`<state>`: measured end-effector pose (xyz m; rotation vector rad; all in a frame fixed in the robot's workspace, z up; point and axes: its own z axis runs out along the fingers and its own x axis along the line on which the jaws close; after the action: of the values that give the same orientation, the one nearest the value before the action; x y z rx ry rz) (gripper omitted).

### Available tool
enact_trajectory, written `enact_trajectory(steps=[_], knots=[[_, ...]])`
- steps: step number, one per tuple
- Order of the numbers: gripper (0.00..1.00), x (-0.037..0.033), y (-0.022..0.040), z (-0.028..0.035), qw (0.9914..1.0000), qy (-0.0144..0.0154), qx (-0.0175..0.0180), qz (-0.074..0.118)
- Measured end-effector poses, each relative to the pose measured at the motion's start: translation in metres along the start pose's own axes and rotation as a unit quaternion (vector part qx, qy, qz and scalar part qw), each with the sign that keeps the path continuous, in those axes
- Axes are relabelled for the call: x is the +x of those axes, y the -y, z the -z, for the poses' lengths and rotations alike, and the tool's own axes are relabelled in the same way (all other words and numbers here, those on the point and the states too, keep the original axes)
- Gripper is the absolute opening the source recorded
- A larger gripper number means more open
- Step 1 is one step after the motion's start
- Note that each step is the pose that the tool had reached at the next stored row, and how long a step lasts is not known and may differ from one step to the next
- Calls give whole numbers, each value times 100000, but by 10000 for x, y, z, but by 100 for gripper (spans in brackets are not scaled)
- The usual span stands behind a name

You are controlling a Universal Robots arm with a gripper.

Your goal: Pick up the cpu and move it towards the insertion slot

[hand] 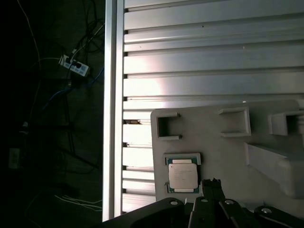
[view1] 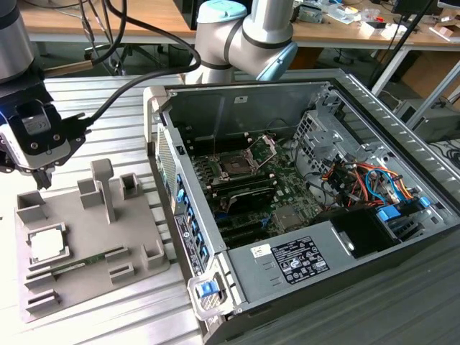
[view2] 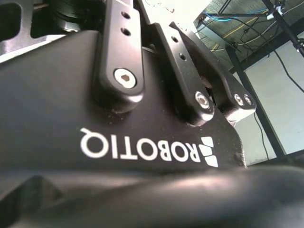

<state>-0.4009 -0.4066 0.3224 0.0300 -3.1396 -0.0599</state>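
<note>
The cpu (view1: 48, 245), a small pale silvery square chip, lies flat in a grey square-rimmed holder on the grey fixture plate (view1: 136, 233) at the exterior view's left. In the first wrist view the cpu (hand: 183, 174) sits just beside my dark fingertips. My gripper (view1: 43, 181) hangs in the air above the plate's far corner, a little beyond the chip, with its jaws shut and nothing between them; its tip (hand: 212, 183) also shows in the first wrist view. The insertion slot (view1: 236, 164), a dark socket with its metal load plate raised, sits in the green motherboard inside the open computer case.
A thin green memory stick (view1: 80, 261) lies in a groove of the plate near the chip. Grey upright posts (view1: 104, 188) stand on the plate. The case wall (view1: 172, 187) rises between the plate and the motherboard. The arm's base (view1: 244, 36) stands behind the case.
</note>
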Motion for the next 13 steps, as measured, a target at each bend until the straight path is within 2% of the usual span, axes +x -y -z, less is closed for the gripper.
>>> enact_trajectory(steps=[13], knots=[[11,33,11,-36,100000,4,-2,0]])
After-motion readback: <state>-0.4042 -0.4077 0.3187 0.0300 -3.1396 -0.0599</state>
